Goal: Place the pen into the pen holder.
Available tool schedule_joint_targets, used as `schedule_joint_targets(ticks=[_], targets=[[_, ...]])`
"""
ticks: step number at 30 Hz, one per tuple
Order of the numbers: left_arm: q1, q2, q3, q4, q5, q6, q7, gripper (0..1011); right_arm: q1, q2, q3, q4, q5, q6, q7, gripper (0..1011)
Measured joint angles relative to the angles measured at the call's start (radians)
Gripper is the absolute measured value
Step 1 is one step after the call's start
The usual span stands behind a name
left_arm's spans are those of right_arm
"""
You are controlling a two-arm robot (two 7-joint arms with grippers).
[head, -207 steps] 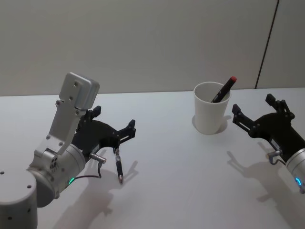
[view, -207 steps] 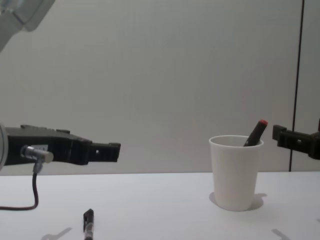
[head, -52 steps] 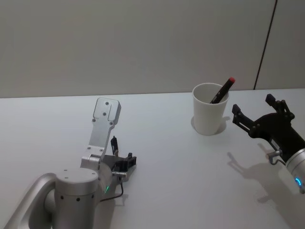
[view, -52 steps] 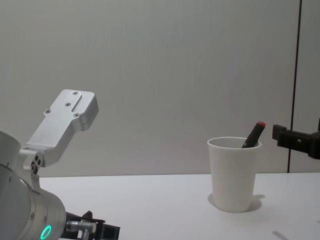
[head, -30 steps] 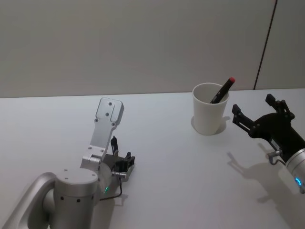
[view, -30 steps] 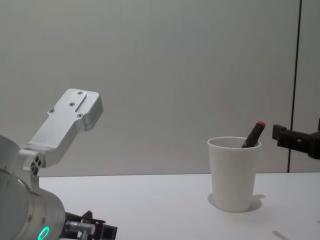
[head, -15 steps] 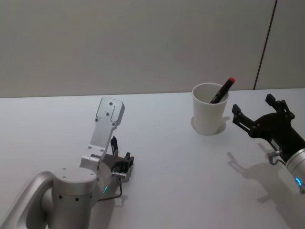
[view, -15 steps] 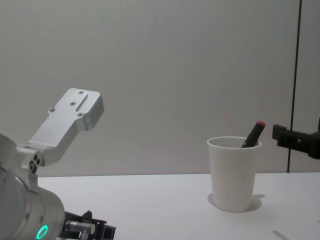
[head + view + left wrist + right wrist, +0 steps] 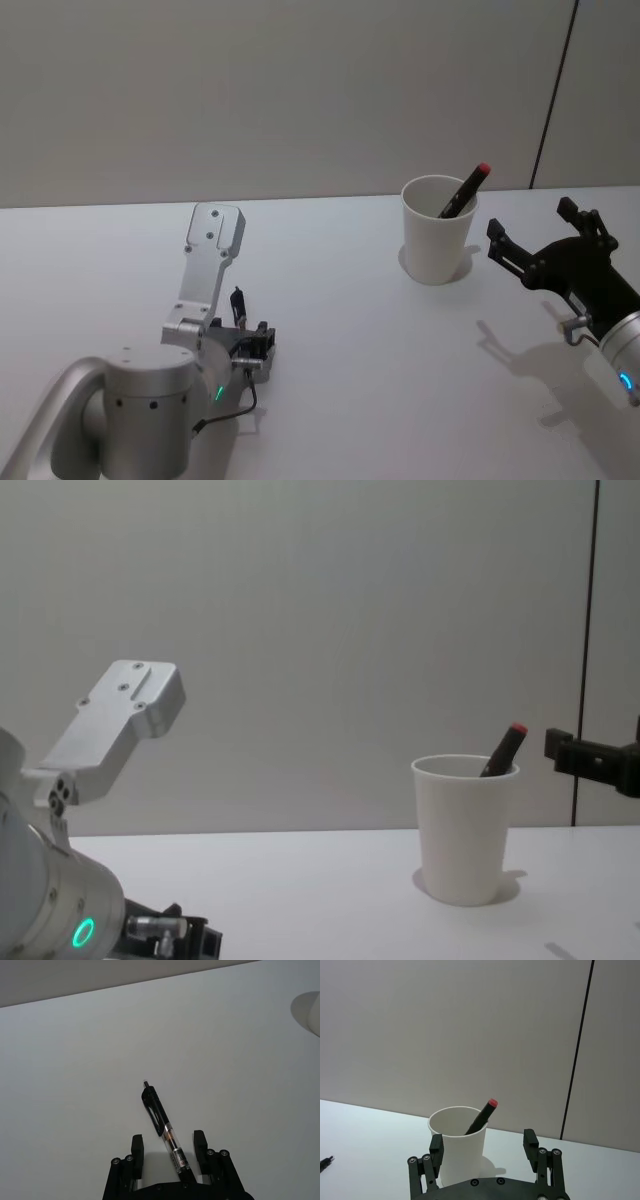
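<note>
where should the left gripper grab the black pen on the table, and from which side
Grip the black pen across its clear mid-barrel, coming down at a slant from above: it lies flat on the table, so only its long sides can be pinched. The left gripper straddles that section, jaws open. The right gripper idles near the pen holder.

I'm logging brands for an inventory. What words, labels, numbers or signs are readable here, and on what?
No text here can be read.
Pen: a pale band on its barrel, inside the open left gripper, may carry print, but it is too small to read.
Pen holder: plain white, no print.
Red-capped pen in the holder: no marking visible.
</note>
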State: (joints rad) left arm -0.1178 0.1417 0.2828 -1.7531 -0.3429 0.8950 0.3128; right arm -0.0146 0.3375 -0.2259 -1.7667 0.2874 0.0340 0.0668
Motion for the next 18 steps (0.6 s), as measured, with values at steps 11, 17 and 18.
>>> schedule_joint_targets(ticks=[11,17,18], targets=[[-0.001,-0.017,-0.017,0.003,-0.012,0.021,-0.002,545,0.000,0.000,0.000,0.000,0.000,0.000,0.000,1002],[-0.001,-0.020,-0.019,0.004,-0.002,0.025,-0.024,504,0.000,0.000,0.000,0.000,0.000,0.000,0.000,1002],[-0.001,-0.020,-0.019,0.004,0.003,0.026,-0.032,503,0.000,0.000,0.000,0.000,0.000,0.000,0.000,1001]])
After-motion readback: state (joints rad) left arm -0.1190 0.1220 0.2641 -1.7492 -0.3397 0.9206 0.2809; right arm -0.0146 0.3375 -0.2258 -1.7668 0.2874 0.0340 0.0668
